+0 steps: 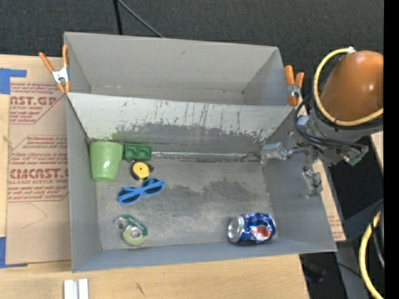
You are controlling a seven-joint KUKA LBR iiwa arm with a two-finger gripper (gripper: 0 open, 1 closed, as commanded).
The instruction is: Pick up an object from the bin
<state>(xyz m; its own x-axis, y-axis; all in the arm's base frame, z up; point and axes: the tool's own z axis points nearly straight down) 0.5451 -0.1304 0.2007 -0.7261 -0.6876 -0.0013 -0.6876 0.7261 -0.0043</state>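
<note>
We start with the crushed can (251, 228), blue, red and silver, lying on its side at the lower right of the bin floor, close to the front wall. It is the thing nearest the gripper (290, 161), and the two are well apart. The gripper hangs above the bin's right sloping wall, right of centre in the frame and higher up than the can. We cannot tell whether it is spread or pressed together, and we see nothing held in it. Behind it, at the far right, sits the arm's rounded orange cover (352, 86) with yellow cable looped round it.

Moving out across the grey bin (174, 73), the middle of the floor is bare scuffed metal. The rest sits on the left side: a light green cup (105, 161) on its side by the left wall, a dark green block (137, 152) just beside it, a small yellow disc (141, 170) below the block, then blue sunglasses (140, 191), and at lower left a green and white roll (132, 230).
</note>
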